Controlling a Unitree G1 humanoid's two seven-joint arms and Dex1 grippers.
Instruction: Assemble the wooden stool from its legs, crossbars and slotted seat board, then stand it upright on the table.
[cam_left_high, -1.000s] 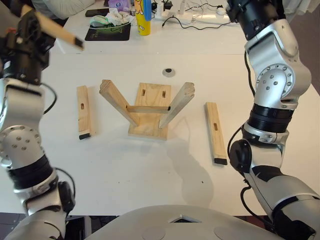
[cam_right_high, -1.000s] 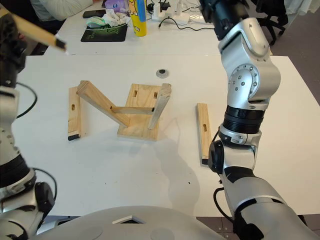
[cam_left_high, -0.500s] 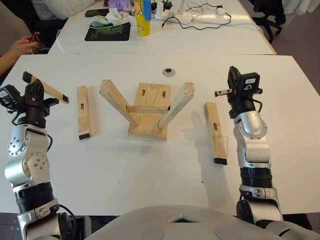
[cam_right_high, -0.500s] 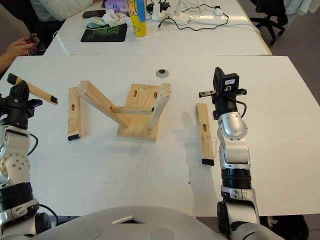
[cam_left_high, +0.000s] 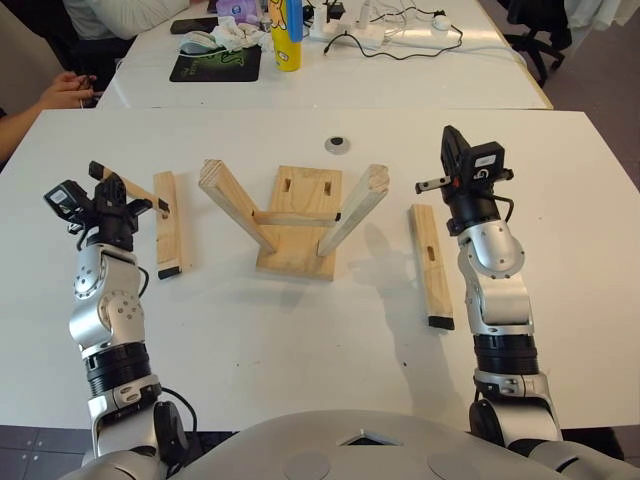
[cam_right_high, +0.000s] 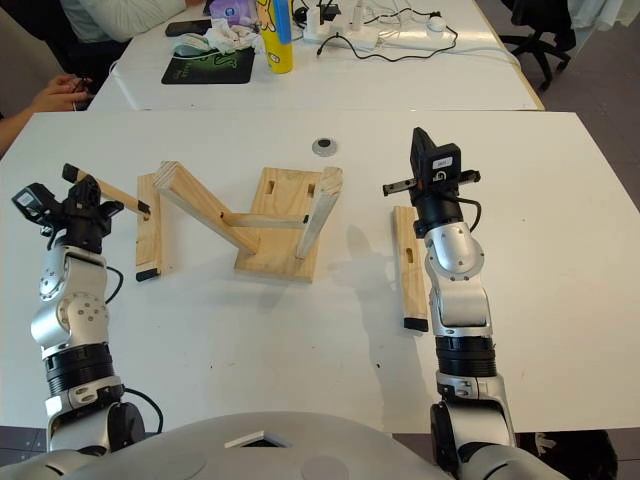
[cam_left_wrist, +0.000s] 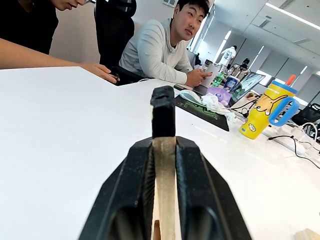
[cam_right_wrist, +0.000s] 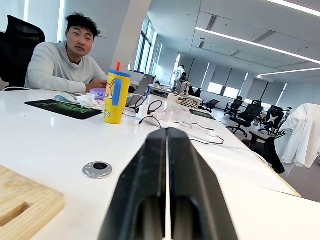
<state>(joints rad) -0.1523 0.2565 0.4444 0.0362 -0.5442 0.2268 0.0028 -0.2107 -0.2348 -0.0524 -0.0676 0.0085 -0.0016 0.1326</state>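
Observation:
The slotted seat board (cam_left_high: 300, 240) lies flat mid-table. Two legs (cam_left_high: 232, 200) (cam_left_high: 356, 208) lean on it in a V, joined by a crossbar (cam_left_high: 297, 217). One loose slotted leg (cam_left_high: 167, 222) lies to its left, another (cam_left_high: 431, 263) to its right. My left gripper (cam_left_high: 110, 198) is shut on a thin dark-tipped crossbar (cam_left_high: 132, 187), held well above the table beside the left loose leg; the left wrist view shows the bar (cam_left_wrist: 164, 150) clamped between the fingers. My right gripper (cam_left_high: 451, 152) is shut and holds nothing, above the far end of the right loose leg, fingers (cam_right_wrist: 150, 180) pressed together.
A grey round disc (cam_left_high: 339, 145) lies behind the seat board. On the far table stand a yellow bottle (cam_left_high: 288, 35), a black mat (cam_left_high: 215, 62) and cables (cam_left_high: 400, 35). A person's hand (cam_left_high: 70, 90) rests at the far left edge.
Both arms have come down from raised poses but are still well above the table. The left gripper carried the crossbar right, up to the left loose leg. The right gripper shifted slightly left.

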